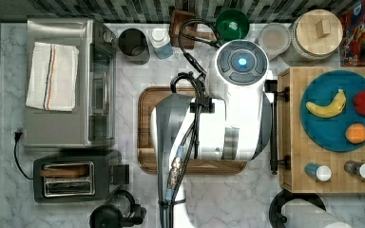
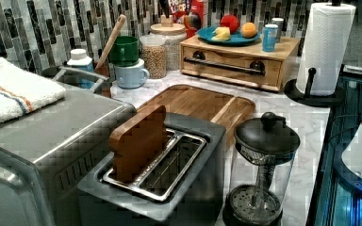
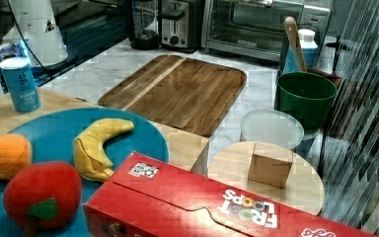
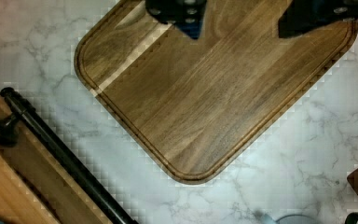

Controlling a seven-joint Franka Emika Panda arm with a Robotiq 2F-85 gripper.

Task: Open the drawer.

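Observation:
The light-wood drawer [image 2: 231,71] sits shut in its bamboo box at the left view's back right, and its long black bar handle [image 2: 224,65] runs across the front panel. In the top view the handle [image 1: 273,126] lies just right of my white arm [image 1: 233,109]. The wrist view shows my gripper [image 4: 242,21] open, hovering over the dark walnut tray [image 4: 205,98] with nothing between its fingers [image 4: 182,11]. The drawer front [image 4: 9,177] and its handle [image 4: 65,161] lie off to one side, well apart from the fingers.
A blue plate [image 1: 323,133] with toy fruit and two shakers rests on the drawer box. A paper towel roll [image 2: 323,47] stands beside it. Toaster oven [image 1: 66,80], toaster [image 1: 71,178] and French press [image 2: 261,169] line the far side; mugs, jars and a cereal box [image 3: 217,207] sit by the wall.

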